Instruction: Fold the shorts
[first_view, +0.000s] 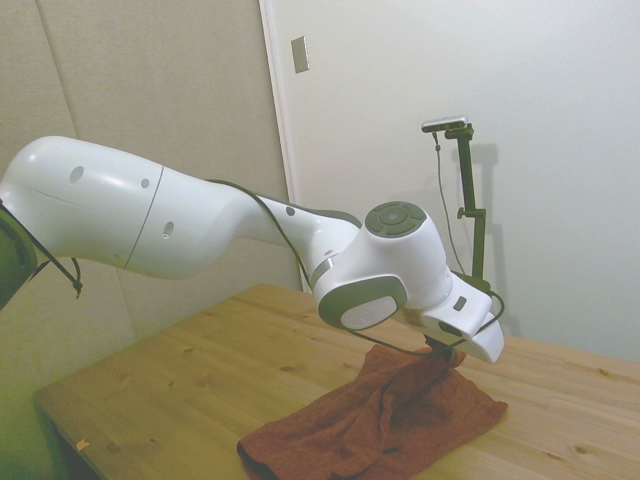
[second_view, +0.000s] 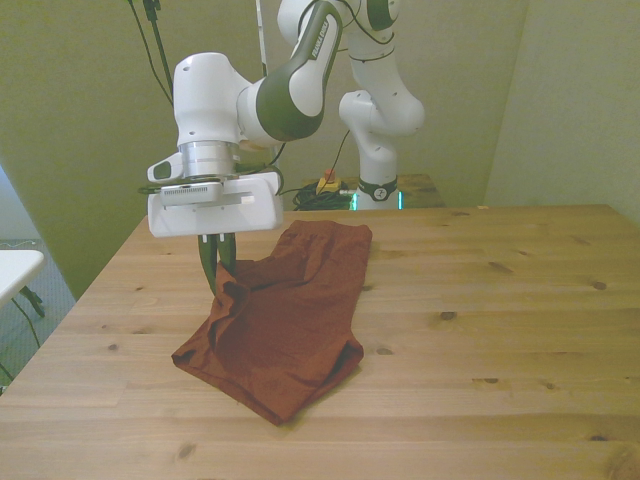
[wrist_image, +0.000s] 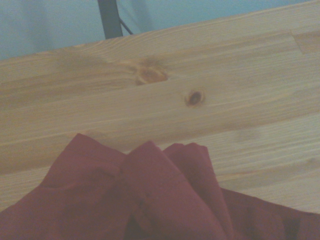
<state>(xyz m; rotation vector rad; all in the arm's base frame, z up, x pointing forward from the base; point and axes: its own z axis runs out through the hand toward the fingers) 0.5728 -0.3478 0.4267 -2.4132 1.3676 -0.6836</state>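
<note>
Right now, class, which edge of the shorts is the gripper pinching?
The gripper pinches the edge on the front view's left of the shorts, bunched and lifted; the other edges lie flat on the table.

Shorts (second_view: 285, 320): soft rust-red cloth, matt, slightly fuzzy knit-like surface, wrinkled and bunched in folds; no sheen in any view. In the wrist view the cloth (wrist_image: 150, 200) looks smooth-napped, weave too blurred to tell. Worktop (second_view: 480, 330): light wood planks, visible grain and dark knots, smooth finish, faint satin sheen, seams between boards visible. Arm (first_view: 200, 225): white hard plastic shell, glossy, soft highlights; grey smooth joint caps. Gripper (second_view: 217, 262): white plastic body, matt-to-satin; dark fingers, material unclear, pinched together on a raised fold of the cloth. Thin black cable along arm, rubbery look.
</note>
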